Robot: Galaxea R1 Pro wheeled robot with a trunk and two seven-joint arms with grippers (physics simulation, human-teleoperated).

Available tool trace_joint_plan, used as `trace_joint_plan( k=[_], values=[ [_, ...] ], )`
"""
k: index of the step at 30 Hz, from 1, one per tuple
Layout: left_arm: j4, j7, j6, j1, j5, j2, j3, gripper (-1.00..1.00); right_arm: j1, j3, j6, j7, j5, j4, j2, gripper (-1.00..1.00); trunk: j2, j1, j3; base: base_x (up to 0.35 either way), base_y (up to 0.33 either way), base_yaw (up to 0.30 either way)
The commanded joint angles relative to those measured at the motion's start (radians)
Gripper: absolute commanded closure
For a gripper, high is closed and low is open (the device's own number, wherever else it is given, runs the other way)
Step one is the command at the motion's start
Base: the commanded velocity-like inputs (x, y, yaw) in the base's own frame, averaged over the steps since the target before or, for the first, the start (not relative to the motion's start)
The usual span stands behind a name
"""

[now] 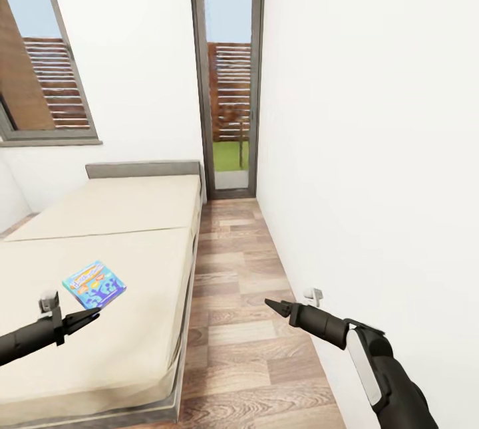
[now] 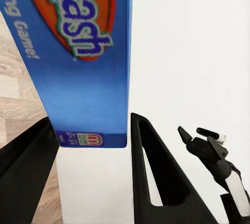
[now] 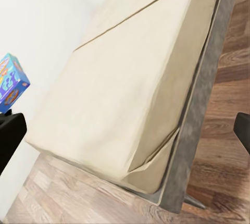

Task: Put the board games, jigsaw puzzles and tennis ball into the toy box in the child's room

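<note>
A small blue board game [image 1: 94,285] with purple lettering hangs tilted just above the beige bed [image 1: 126,216], and my left gripper [image 1: 85,319] is shut on its lower edge. In the left wrist view the blue box [image 2: 86,67] sits between the two black fingers [image 2: 153,177]. My right gripper [image 1: 271,304] hovers open over the wood floor to the right of the bed, with nothing in it. The right wrist view looks across the bed [image 3: 130,78] to the held box [image 3: 10,81]. The table, toy box, puzzles and ball are out of view.
A strip of wood-plank floor [image 1: 233,269] runs between the bed and the white wall [image 1: 372,149] on the right, ending at a tall dark-framed glass door [image 1: 229,83]. A small white fitting [image 1: 313,295] sits on my right arm, by the gripper. A window [image 1: 40,56] is above the headboard [image 1: 143,169].
</note>
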Motion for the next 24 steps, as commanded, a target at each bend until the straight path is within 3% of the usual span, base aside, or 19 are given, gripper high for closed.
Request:
trace_joint_plan(
  k=[1, 5, 16, 24],
  values=[
    [-0.001, -0.004, 0.010, 0.000, 0.001, 0.002, -0.002, 1.00, -0.001, -0.001, 0.006, -0.003, -0.004, 0.000, 0.003, -1.00, 0.007, -0.004, 0.002, 0.000, 0.000, 0.000],
    [-0.011, -0.011, 0.023, -0.001, 0.001, 0.020, -0.012, 1.00, -0.001, 0.022, 0.008, -0.036, -0.007, -0.001, 0.011, -1.00, 0.035, -0.019, 0.015, 0.000, 0.000, 0.000],
    [-0.014, -0.012, 0.026, -0.001, 0.001, 0.053, -0.030, 1.00, -0.001, 0.043, 0.003, -0.043, -0.004, -0.007, 0.012, -1.00, 0.112, -0.062, 0.049, 0.000, 0.000, 0.007],
    [-0.014, -0.013, 0.026, -0.001, 0.001, 0.073, -0.036, 1.00, -0.001, 0.045, 0.003, -0.042, -0.003, -0.012, 0.012, -1.00, 0.168, -0.092, 0.074, -0.003, 0.000, 0.224]
  ],
)
